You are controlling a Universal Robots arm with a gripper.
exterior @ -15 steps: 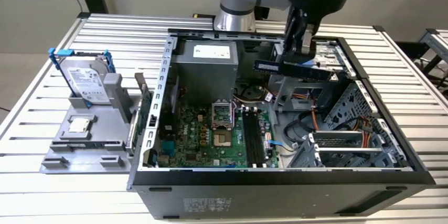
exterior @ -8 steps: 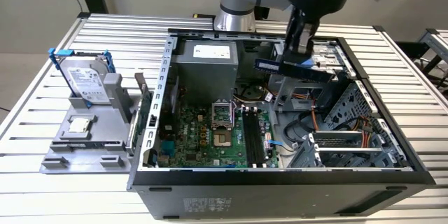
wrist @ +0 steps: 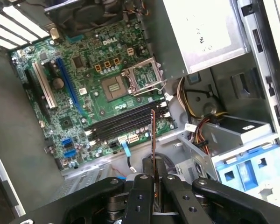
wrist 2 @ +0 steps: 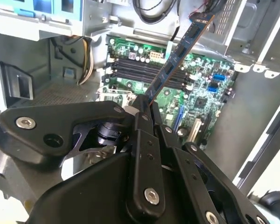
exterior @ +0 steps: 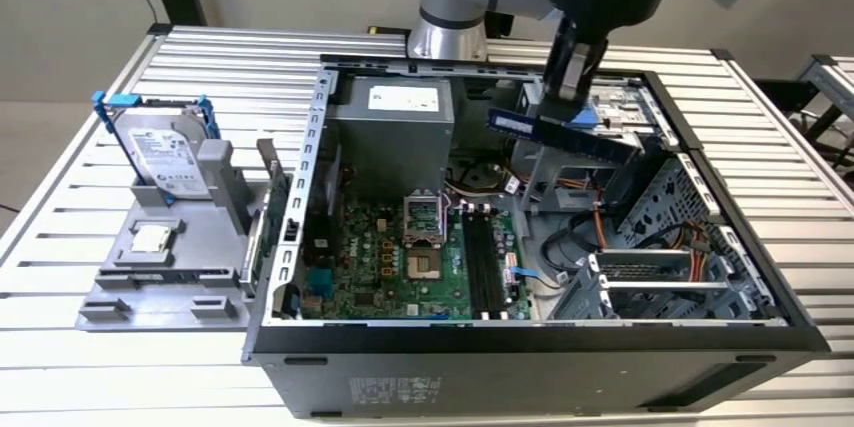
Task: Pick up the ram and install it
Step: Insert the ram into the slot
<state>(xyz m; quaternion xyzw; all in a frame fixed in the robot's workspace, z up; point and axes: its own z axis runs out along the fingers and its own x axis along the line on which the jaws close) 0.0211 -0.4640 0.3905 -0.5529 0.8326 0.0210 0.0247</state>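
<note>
Exterior view: the gripper [exterior: 571,107] hangs above the open computer case [exterior: 534,387] with its fingers closed on the ram [exterior: 561,134]. The ram is held in the air, tilted, over the rear part of the case, just beside the power supply [exterior: 394,112] and well apart from the motherboard [exterior: 387,267] below. It touches nothing but the fingers.

The motherboard lies flat on the case floor. Its memory slots [exterior: 483,262], long, dark and parallel, run along the board edge on the exterior view's right. The processor socket [exterior: 424,232], with its metal frame, sits just beside them. A drive cage [exterior: 667,267] stands close to the slots on the exterior view's right, its walls rising above board level. Loose cables [exterior: 577,237] lie between the cage and the slots.

Second wrist view: the ram [wrist 2: 177,56] projects from the gripper [wrist 2: 147,105] and crosses in front of the memory slots [wrist 2: 140,70] at an angle.

First wrist view: the ram [wrist: 152,135] appears edge-on above the gripper [wrist: 153,170], with the memory slots [wrist: 116,123] beyond it. A cable bundle [wrist: 203,126] and a blue bracket [wrist: 252,168] lie near the ram.

Outside the case, on the table [exterior: 67,227] at the exterior view's left, a grey holder [exterior: 174,287] carries a hard drive [exterior: 160,152] in a blue frame and a small square chip [exterior: 151,237].
</note>
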